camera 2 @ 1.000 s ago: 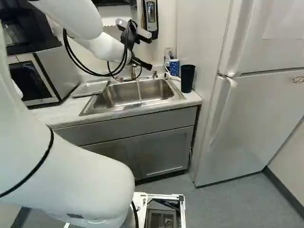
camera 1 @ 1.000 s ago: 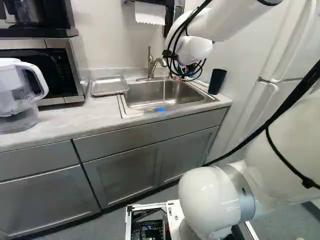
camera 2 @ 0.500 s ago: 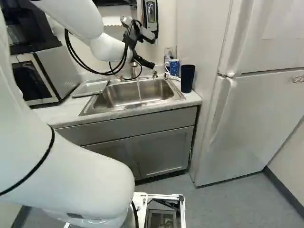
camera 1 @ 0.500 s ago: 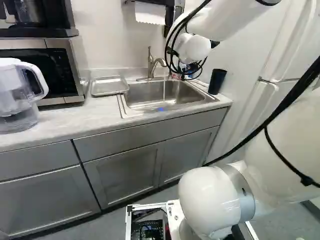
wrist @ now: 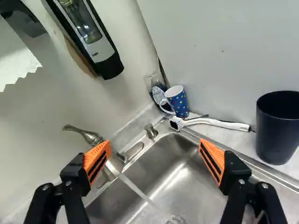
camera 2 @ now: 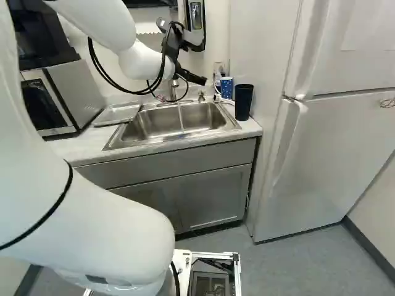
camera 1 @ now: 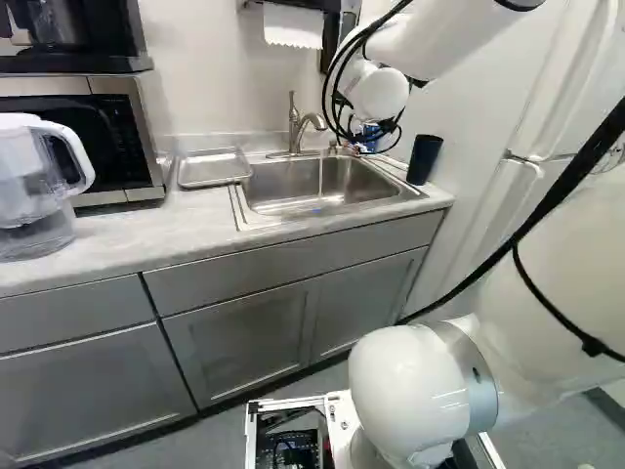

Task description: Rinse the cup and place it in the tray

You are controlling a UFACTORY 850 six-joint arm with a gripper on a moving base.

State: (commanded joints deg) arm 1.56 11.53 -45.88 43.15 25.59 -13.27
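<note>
Black, with orange pads (wrist: 96,156), the gripper (wrist: 154,151) had just swung toward the corner beyond the stainless-steel sink (camera 1: 285,211), shifting rightward and slightly up in the right base view. The arm moved; the base held its place. That suggested it was lining up for the pick, with the rinse still to come, though water (wrist: 137,189) was already running from the metal tap (camera 1: 295,127). The gripper's fingers were spread wide, with nothing between them.

Two vessels could have been the cup, and I could not tell which was meant. A blue mug with coloured spots (wrist: 177,101) stood in the back corner, ahead of the gap between the fingers and well apart from them. A tall, dark blue tumbler (wrist: 277,128) stood upright on the counter, outside that gap, beyond one finger. The shallow metal tray (camera 1: 213,168) waited across the sink.
</note>
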